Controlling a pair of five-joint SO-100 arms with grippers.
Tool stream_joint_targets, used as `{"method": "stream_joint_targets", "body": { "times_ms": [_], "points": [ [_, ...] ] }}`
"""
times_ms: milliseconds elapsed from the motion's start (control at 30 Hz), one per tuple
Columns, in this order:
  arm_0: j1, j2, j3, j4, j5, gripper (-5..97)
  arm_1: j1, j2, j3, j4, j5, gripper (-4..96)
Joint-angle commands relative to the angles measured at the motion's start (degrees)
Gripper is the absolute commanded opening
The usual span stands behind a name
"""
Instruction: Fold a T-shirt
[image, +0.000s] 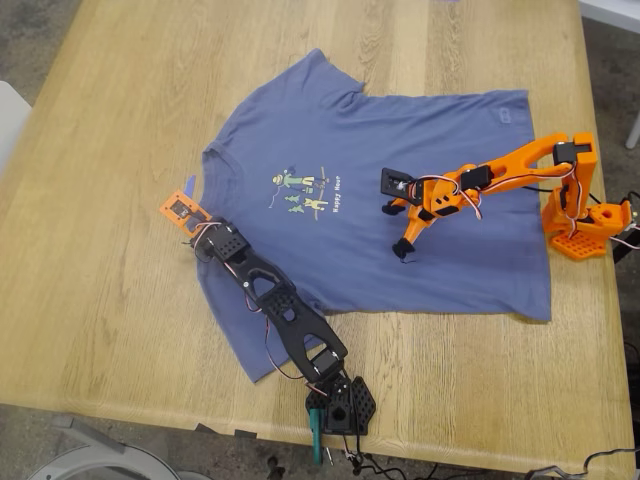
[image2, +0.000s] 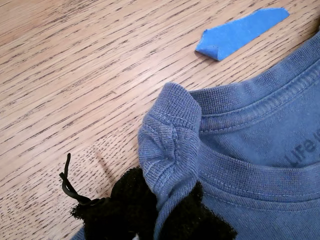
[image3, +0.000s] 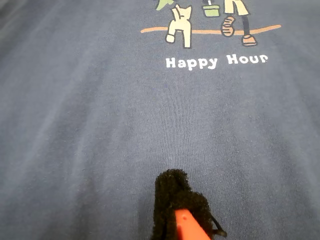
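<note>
Exterior view
- Table (image: 100, 150): pale wood, carrying everything.
- T-shirt (image: 470, 250): slate-blue, spread flat across the middle of the table, collar toward the exterior view's left, hem toward the exterior view's right near the orange arm's base.
- Print (image: 305, 190): small green and yellow figures with white words, on the chest.
- Black arm (image: 285, 315): based at the table's near edge, lying over the near sleeve and reaching to the collar.
- First gripper (image: 190, 225): at the collar, near the orange piece at the arm's tip.
- Second gripper (image: 402, 248): on the orange arm, tip down on the shirt's middle.

First wrist view
- First gripper (image2: 155, 220): black padded fingers pressed together on a bunched fold of the T-shirt (image2: 260, 165) collar; the pinched cloth stands up between them.
- Tape (image2: 240, 32): blue scrap on bare wood, apart from the collar.

Second wrist view
- Second gripper (image3: 180, 210): only one black padded tip with an orange part shows, touching the T-shirt (image3: 75, 125); whether it is spread or pressed together cannot be told.
- Words (image3: 216, 61): "Happy Hour", beyond the tip.
</note>
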Motion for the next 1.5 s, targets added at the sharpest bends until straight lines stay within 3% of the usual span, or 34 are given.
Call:
{"method": "stream_joint_targets", "body": {
  "times_ms": [0, 533, 1133, 1400, 1467],
  "points": [
    [3.4, -0.5, -0.2, 0.5, -1.1, 0, -0.4, 0.1, -2.9, -1.1, 0.3, 56.2],
    [6.6, -0.5, -0.2, 0.2, -1.9, 0, -2.2, -6.6, -4.0, -4.6, 1.5, 54.2],
    [9.8, 0.5, -0.2, 1.1, -2.2, 0, -6.9, -20.6, -16.8, -5.4, 3.3, 48.9],
    [11.8, 2.0, -0.2, 2.0, -2.3, 0, -9.3, -22.2, -17.0, -6.2, 4.0, 38.3],
    [12.4, 2.4, -0.2, 2.3, -2.4, 0, -9.8, -22.4, -17.1, -6.2, 4.2, 31.1]
  ]
}}
